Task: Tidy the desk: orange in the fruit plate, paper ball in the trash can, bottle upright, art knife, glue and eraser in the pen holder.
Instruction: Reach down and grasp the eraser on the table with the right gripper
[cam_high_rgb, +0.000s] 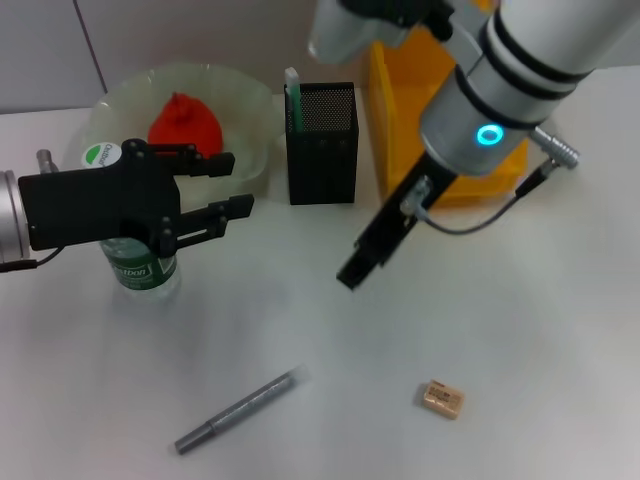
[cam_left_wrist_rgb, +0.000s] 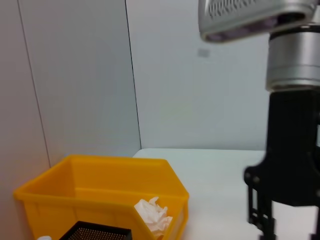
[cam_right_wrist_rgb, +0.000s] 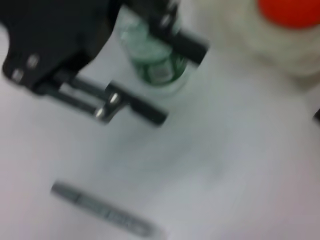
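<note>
The orange (cam_high_rgb: 185, 120) lies in the pale green fruit plate (cam_high_rgb: 250, 110). The bottle (cam_high_rgb: 140, 268) stands upright in front of the plate, partly hidden under my left gripper (cam_high_rgb: 228, 190), which is open and empty with its fingers pointing right. The mint-green art knife (cam_high_rgb: 293, 98) sticks out of the black mesh pen holder (cam_high_rgb: 322, 145). The paper ball (cam_left_wrist_rgb: 152, 215) sits inside the yellow trash can (cam_high_rgb: 400, 110). The grey glue (cam_high_rgb: 235, 412) and the tan eraser (cam_high_rgb: 441, 398) lie on the desk (cam_high_rgb: 520, 330) near the front. My right gripper (cam_high_rgb: 352, 272) hangs over the desk's middle, above and between them.
The right arm's cable (cam_high_rgb: 480, 220) loops beside the trash can. The pen holder and the trash can stand close together at the back. The right wrist view shows the left gripper's fingers (cam_right_wrist_rgb: 130, 102) over the bottle (cam_right_wrist_rgb: 157, 70) and the glue (cam_right_wrist_rgb: 100, 210).
</note>
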